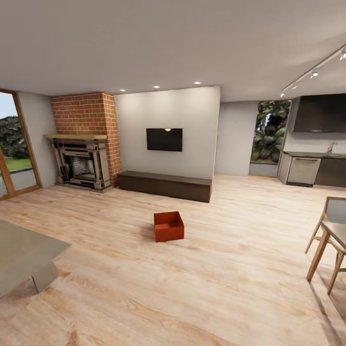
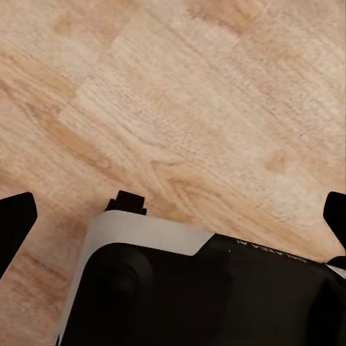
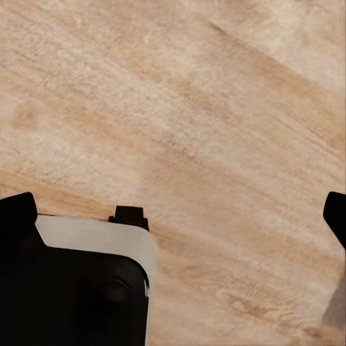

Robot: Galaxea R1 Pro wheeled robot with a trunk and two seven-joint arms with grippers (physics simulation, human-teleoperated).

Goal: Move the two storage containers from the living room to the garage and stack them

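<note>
Two grippers: each shows in its own wrist view, hanging over the wood floor.
Left gripper [image 2: 173,213]: fingers spread wide to the two edges of its picture, nothing between them; open over bare planks.
Left fingers [image 2: 16,216]: dark tips, apart from each other and from any object.
Right gripper [image 3: 176,213]: likewise spread wide and empty, above light planks.
Right fingers [image 3: 17,209]: dark tips at opposite edges of its picture.
Robot base [image 2: 202,288]: black and white body below the left gripper, standing on the floor; a part of it also lies under the right gripper.
Box [image 1: 168,226]: one orange-red, open-topped container, upright on the wood floor [image 1: 202,288], alone in the middle of the room, ahead of the robot.
Bench [image 1: 165,185]: long dark low unit beyond the box, against the white wall.
Television [image 1: 164,139]: on the wall above the bench.
Fireplace [image 1: 82,161]: red brick, left of the bench, beyond the box.
Grey table [image 1: 24,257]: nearer than the box, to its left.
Wooden chair [image 1: 331,240]: well to the right of the box.
Kitchen counter [image 1: 312,168]: far right, beyond the chair.
</note>
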